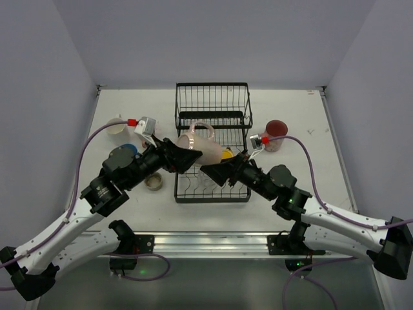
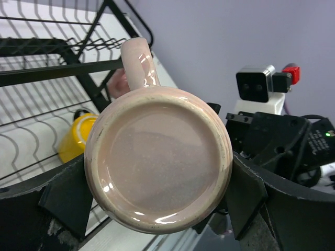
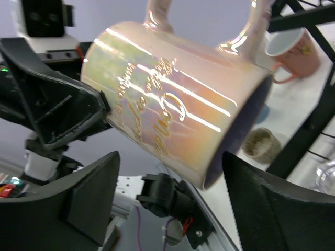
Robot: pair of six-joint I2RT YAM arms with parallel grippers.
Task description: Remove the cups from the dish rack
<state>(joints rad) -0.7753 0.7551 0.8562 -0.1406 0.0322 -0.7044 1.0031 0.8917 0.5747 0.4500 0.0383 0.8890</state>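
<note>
holding the pink mug (image 2: 157, 162) near its base, the left gripper (image 1: 187, 158) is clenched on it, sideways above the rack's (image 1: 213, 84) lower tier. right gripper (image 1: 210, 171) gapes beside its mouth, grasping nothing. a yellow cup (image 1: 226, 154) lies in the rack; a red cup (image 1: 276, 131) stands outside.

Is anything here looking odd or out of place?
The pink mug hangs on its side above the rack, pinched at its base by the left gripper, with the right gripper open close by. A yellow cup looks tipped in the rack.
</note>
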